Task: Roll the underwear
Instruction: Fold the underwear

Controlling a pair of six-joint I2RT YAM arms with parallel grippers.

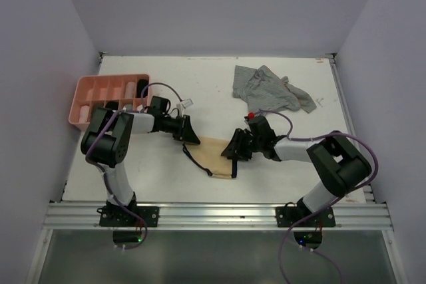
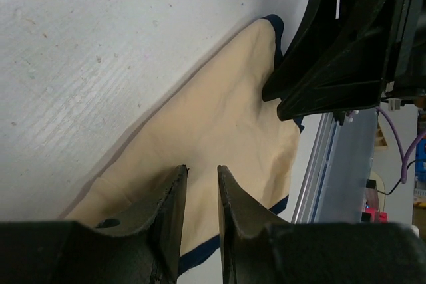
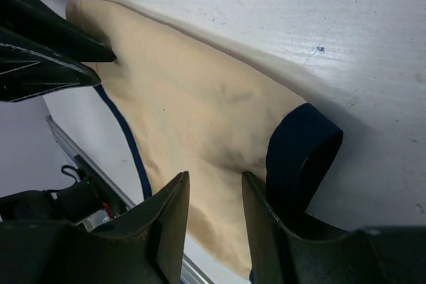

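The beige underwear (image 1: 214,155) with dark trim lies flat on the white table between my two arms. My left gripper (image 1: 190,137) rests on its left edge. In the left wrist view its jaws (image 2: 202,168) stand a narrow gap apart, tips down on the beige cloth (image 2: 226,111), which looks flat between them. My right gripper (image 1: 233,149) is on the right edge. Its jaws (image 3: 214,177) stand wider apart over slightly wrinkled cloth (image 3: 186,98), beside a raised dark trim loop (image 3: 303,151). A grey striped cloth (image 1: 269,88) lies crumpled at the back right.
A pink compartment tray (image 1: 86,88) sits at the back left, close behind the left arm. White walls enclose the table on three sides. A metal rail (image 1: 213,214) runs along the near edge, just past the beige cloth.
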